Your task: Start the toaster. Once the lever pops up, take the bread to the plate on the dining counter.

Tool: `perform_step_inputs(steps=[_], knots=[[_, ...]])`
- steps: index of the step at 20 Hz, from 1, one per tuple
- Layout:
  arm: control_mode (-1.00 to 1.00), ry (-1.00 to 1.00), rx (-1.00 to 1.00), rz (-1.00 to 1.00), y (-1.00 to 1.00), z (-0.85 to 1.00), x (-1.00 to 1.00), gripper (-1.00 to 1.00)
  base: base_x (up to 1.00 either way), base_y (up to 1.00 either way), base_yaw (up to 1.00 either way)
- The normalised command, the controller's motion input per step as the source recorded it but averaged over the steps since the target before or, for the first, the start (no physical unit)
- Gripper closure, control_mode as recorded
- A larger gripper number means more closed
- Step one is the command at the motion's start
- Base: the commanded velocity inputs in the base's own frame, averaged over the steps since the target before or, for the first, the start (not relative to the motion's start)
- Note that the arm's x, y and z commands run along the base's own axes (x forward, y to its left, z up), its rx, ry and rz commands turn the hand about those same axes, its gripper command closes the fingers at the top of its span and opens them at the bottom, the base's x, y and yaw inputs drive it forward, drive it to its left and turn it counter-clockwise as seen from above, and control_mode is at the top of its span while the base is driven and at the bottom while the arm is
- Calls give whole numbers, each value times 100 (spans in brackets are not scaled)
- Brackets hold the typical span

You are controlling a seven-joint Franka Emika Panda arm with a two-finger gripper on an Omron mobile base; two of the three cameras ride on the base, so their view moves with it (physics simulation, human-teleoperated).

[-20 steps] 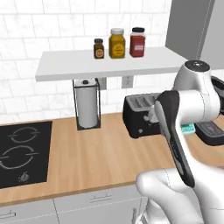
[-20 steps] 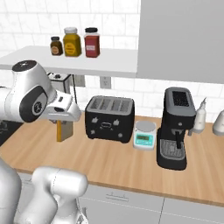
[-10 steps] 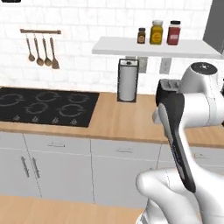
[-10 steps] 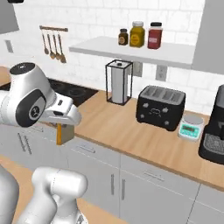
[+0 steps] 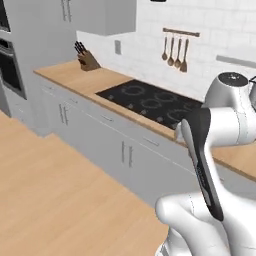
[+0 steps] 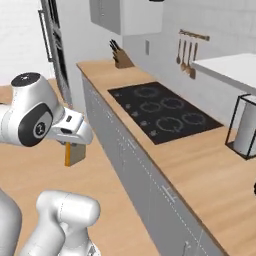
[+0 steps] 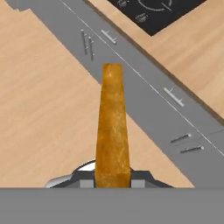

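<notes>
Gripper (image 7: 113, 183) is clamped on the bread (image 7: 113, 127), slice held edge-on between the two fingertips and sticking straight out along the hand view, golden-brown crust facing the camera. In the right base view the bread (image 6: 74, 153) hangs below the wrist, over the light wood floor (image 6: 115, 200), well clear of the cabinets. Below and past the slice in the hand view: wood floor, then a run of grey cabinet fronts (image 7: 144, 92) with bar handles, then the wall-side wooden worktop (image 7: 192, 52). Further out on that worktop sits the black cooktop (image 6: 162, 112). A wire paper towel holder (image 6: 245, 127) stands on the worktop at the right edge of the right base view. Far end: knife block (image 5: 88, 59) on the worktop, utensils on a wall rail (image 5: 176, 49), tall oven unit (image 5: 11, 65) at the left.
</notes>
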Motion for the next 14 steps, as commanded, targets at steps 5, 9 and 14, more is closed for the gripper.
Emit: perform_step_inputs(steps=[5,9,14], knots=[[100,0,0,0,0,0,0,100,-18,0,100],[100,0,0,0,0,0,0,100,-19,0,100],[100,0,0,0,0,0,0,100,-19,0,100]])
